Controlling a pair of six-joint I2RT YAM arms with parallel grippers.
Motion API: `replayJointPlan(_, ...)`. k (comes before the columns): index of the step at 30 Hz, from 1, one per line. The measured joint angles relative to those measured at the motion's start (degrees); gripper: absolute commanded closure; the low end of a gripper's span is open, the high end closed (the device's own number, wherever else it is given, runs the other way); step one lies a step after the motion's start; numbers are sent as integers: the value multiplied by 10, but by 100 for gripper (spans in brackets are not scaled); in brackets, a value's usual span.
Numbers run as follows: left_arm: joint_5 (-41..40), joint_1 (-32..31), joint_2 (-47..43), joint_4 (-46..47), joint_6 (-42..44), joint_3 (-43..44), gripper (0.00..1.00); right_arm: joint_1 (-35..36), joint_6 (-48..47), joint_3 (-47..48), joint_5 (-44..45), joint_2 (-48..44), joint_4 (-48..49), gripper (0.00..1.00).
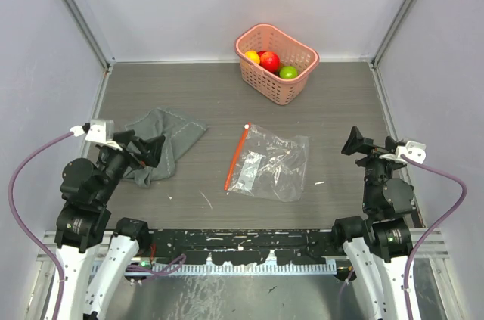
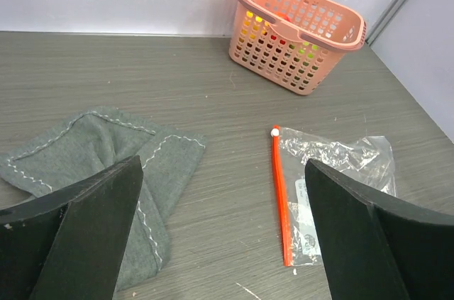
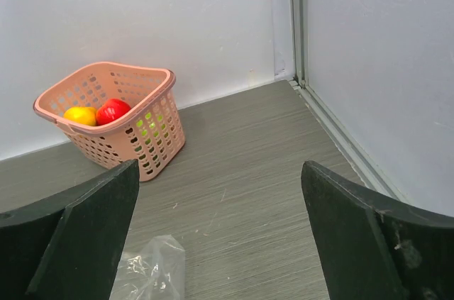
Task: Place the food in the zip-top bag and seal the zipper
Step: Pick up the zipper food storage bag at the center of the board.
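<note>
Task not yet starting: bag lying flat mid-table, zipper along its left edge. Fruit sitting in pink basket at back. Left fingers and right fingers standing spread wide, holding nothing. Next move probably calling for reaching to basket. Bag mouth open or sealed: cannot tell. Lower fruit hiding behind basket wall.

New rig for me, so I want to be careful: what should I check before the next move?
1. Left gripper open and empty: ok.
2. Right gripper open and empty: ok.
3. Bag lying flat, nothing on it: ok.
4. Zipper open for loading: cannot tell.
5. Food in basket, uncovered: ok.
6. Cloth apart from bag: ok.
</note>
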Motion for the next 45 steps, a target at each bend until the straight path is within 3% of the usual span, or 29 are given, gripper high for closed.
replayJointPlan(13,21,-1,9,-7,-14,10,2,0,39,12,-7,5,-17,0)
replayJointPlan(26,94,-18,79,-31,-108,29,2,0,118,4,-115,49,-45,0)
replayJointPlan(38,175,-40,236,3,-193,-22,2,0,148,-55,-257,214,-27,0)
replayJointPlan(45,162,-114,346,66,-221,-43,5,0,182,-117,-322,329,57,8)
